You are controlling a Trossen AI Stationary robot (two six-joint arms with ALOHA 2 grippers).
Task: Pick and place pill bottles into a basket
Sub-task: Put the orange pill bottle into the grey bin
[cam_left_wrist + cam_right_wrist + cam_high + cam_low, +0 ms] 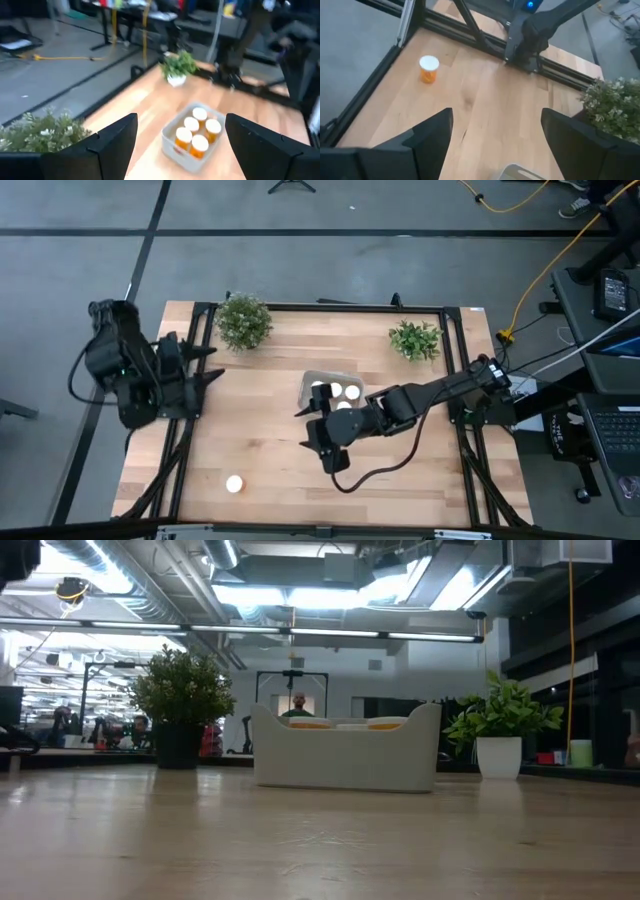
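Note:
The pale grey-blue basket (312, 385) stands at the table's middle and holds several orange pill bottles with white caps (191, 131), all upright. It also shows in the low view (345, 758). One more pill bottle (234, 483) stands upright on the table near the front left, and also shows in the right wrist view (428, 68). My right gripper (303, 430) is open and empty, just on the near-left side of the basket, above the table. My left gripper (212, 366) is open and empty at the table's left edge, pointing toward the basket.
Two green potted plants stand at the far edge, one at the left (243, 321) and one at the right (415, 339). A black frame runs along the table's sides (185, 450). Bare wood lies between the basket and the lone bottle. A person shows far behind the basket (297, 707).

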